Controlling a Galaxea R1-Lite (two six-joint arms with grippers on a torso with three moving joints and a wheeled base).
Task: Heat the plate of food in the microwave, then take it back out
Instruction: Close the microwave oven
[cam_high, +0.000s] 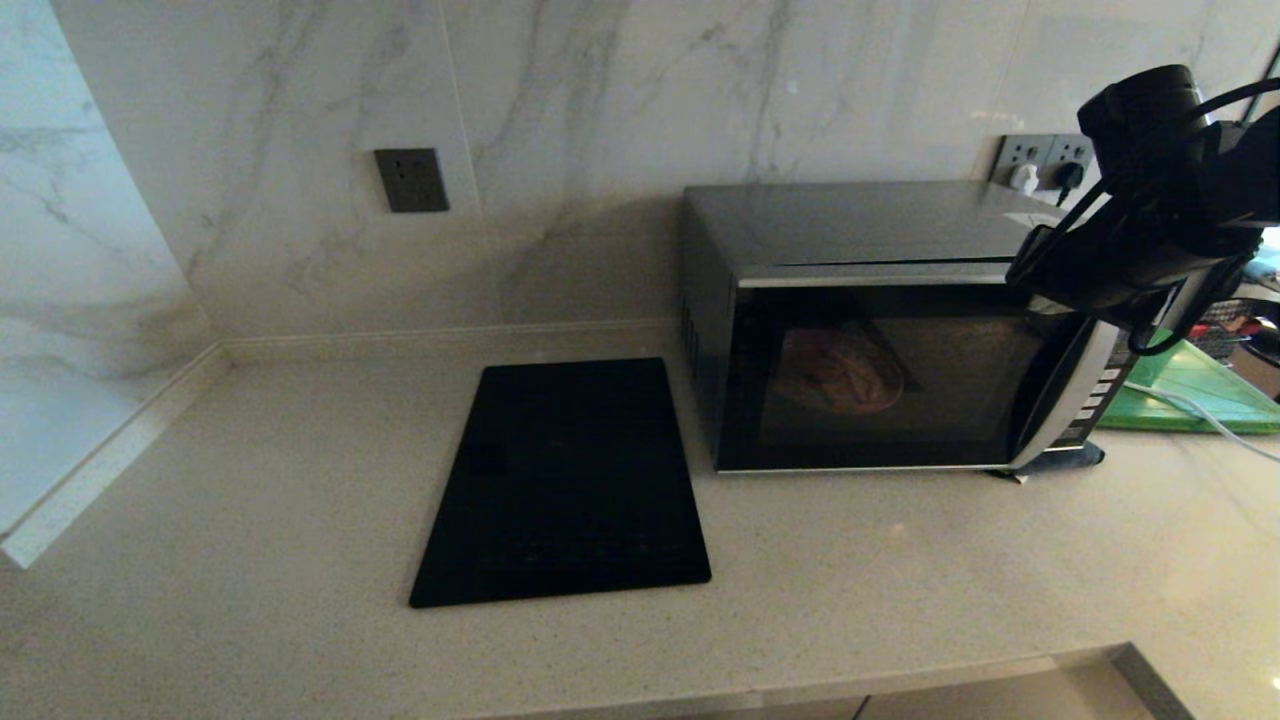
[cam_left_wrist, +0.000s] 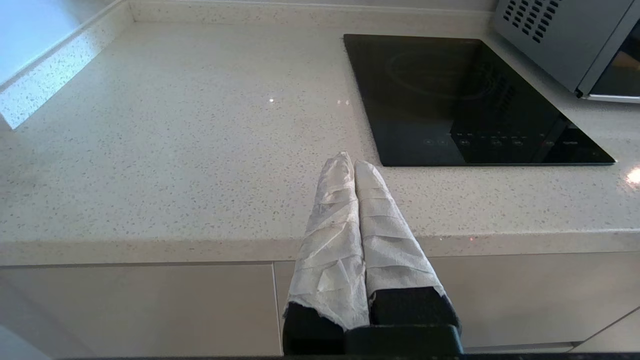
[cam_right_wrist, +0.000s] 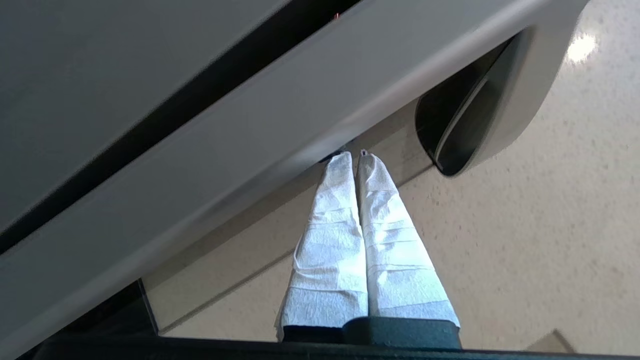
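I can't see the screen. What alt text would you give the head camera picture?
A microwave stands slightly open on a pale counter, a plate of food dimly visible through its dark door. The robot's right arm, its hand hidden, hangs at the microwave's upper right corner. A flat black slab lies left of the microwave.

No text or label can be read.

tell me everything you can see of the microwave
The microwave is a dark grey and silver box standing on the pale speckled counter, against the marble wall. Its dark glass door is slightly open, and the plate of food shows dimly inside. The right gripper, fingers together, is at its upper right front corner.
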